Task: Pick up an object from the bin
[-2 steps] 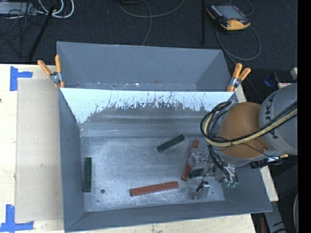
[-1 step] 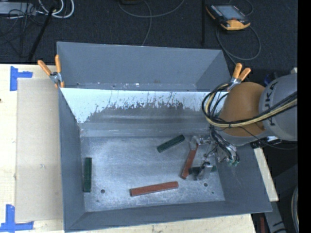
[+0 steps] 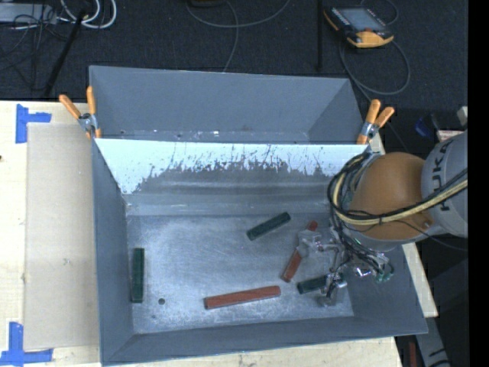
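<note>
Robot lab: metal bin, trailing cables

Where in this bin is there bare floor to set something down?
The widest bare floor lies between the dark green bar by the left wall and the tilted green bar and long red-brown bar mid-bin. The right end is crowded: small pieces cluster beside the gripper.

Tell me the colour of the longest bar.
The longest bar is reddish brown, seen in the camera view.
</note>
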Controlling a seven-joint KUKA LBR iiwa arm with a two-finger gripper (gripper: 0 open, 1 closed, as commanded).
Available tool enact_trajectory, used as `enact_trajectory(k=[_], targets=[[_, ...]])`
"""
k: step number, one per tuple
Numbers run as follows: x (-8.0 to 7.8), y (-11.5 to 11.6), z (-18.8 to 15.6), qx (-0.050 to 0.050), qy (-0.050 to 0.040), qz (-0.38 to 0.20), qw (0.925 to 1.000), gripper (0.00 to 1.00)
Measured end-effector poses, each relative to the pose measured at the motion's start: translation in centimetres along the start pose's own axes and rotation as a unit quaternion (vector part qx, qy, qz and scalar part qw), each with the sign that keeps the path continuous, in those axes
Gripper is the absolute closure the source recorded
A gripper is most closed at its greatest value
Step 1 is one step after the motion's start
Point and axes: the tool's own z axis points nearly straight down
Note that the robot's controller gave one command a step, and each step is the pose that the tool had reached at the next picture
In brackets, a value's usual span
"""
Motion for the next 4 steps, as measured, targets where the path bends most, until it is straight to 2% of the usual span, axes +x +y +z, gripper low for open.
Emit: enact_trajectory(k=[1,2,3,4], targets=[[-0.4,-0.1,-0.3,0.002,-0.0058,-0.001,1.0000,1.00],[0.0,0.0,0.0,0.000,-0.0001,-0.002,1.0000,0.00],[-0.1,0.1,0.0,0.000,-0.0002,-0.003,1.0000,1.00],[-1.7,-3.6,-15.0,0.002,-0.0042,-0.014,0.9999,1.00]])
